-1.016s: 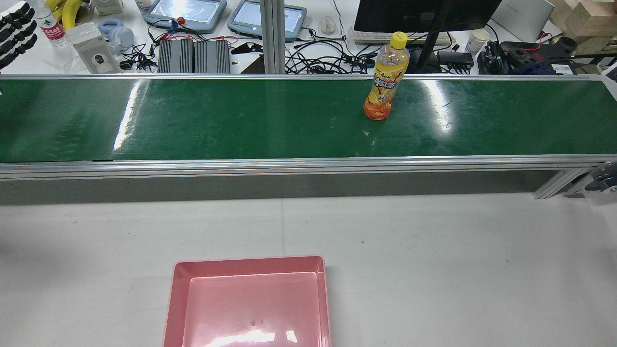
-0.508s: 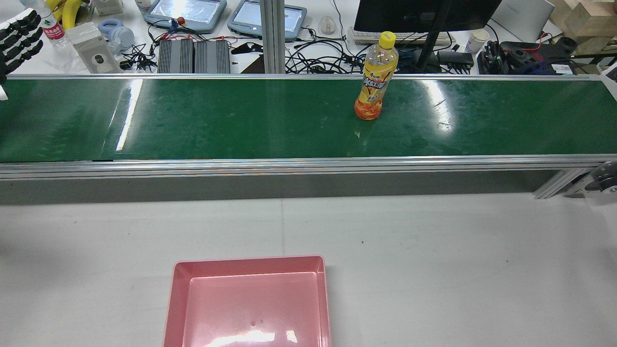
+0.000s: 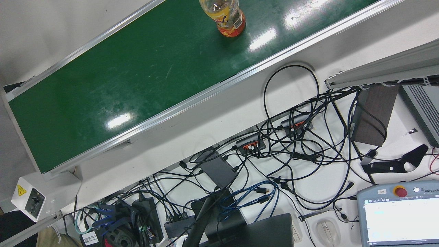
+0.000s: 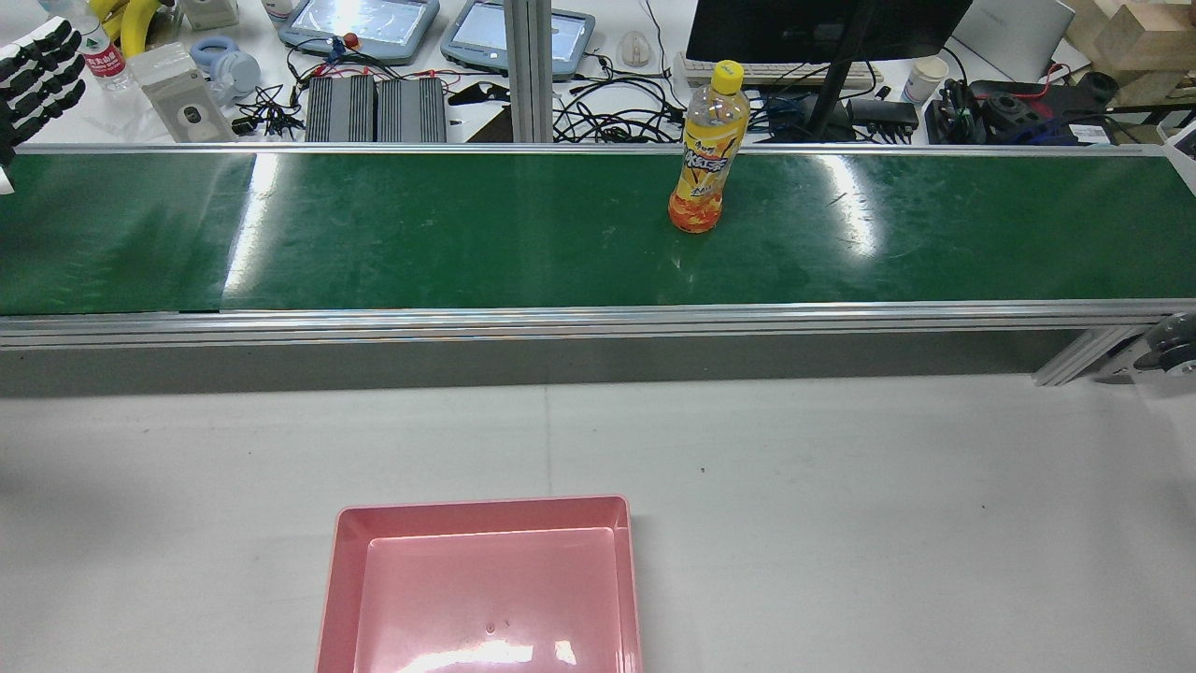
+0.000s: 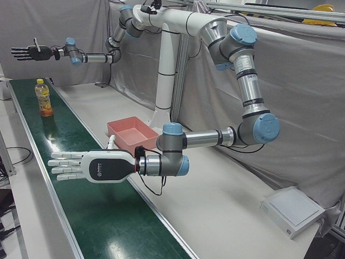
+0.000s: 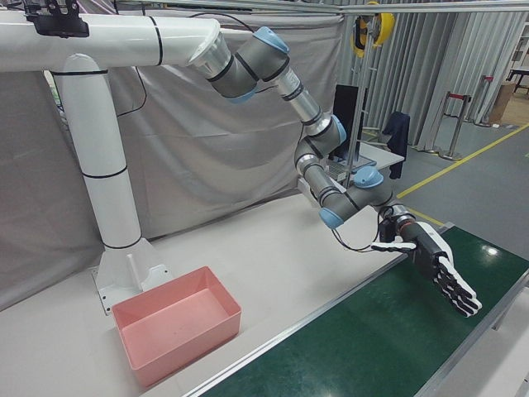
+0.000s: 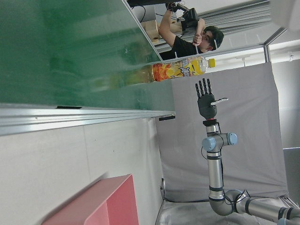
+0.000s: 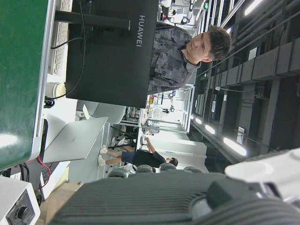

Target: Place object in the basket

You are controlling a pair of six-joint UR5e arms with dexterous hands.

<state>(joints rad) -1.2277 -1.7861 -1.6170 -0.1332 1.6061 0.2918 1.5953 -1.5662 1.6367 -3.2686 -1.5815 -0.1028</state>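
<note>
On the green belt [image 3: 120, 79], front view: bottle [image 3: 226, 17] upright, cut off by the top edge.
Rear view, bottle: standing on the belt's far half, right of the middle.
Rear view, pink basket [image 4: 481, 584]: on the white table [image 4: 841, 486], well apart from the bottle.
Left-front view, left hand [image 5: 89, 167]: flat over the belt, fingers straight and apart, holding nothing.
Right-front view, right hand [image 6: 438, 273]: over the belt, fingers stretched out, holding nothing.
</note>
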